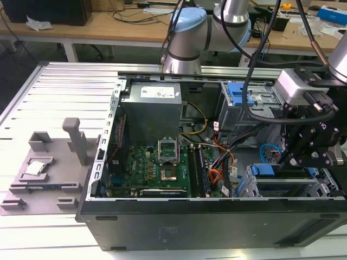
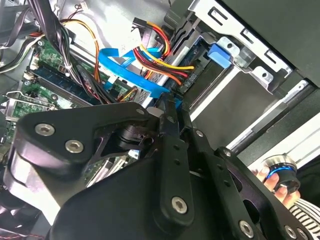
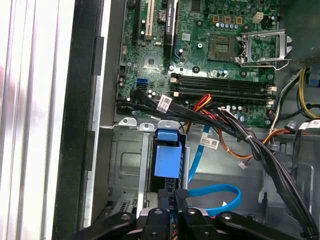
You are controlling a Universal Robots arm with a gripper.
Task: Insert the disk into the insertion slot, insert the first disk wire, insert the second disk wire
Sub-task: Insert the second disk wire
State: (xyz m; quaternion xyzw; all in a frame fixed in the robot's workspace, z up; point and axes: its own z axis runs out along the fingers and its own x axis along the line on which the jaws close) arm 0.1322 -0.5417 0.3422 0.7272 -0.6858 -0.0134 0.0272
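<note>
On the exterior view's left, a grey fixture plate (image 1: 46, 165) lies on the ribbed aluminium table (image 1: 65, 86); wooden benches (image 1: 108, 24) stand beyond. Centre: the open computer case (image 1: 217, 222) with its green motherboard (image 1: 157, 168). On the exterior view's right, the gripper (image 1: 286, 158) reaches into the insertion slot (image 1: 290, 187). In both wrist views its fingers (image 3: 175, 197) are pressed together on something at the blue-framed disk (image 3: 167, 155); what they pinch cannot be told. The second wrist view adds a blue flat cable (image 2: 125, 67) and a person's hand (image 2: 277, 182).
</note>
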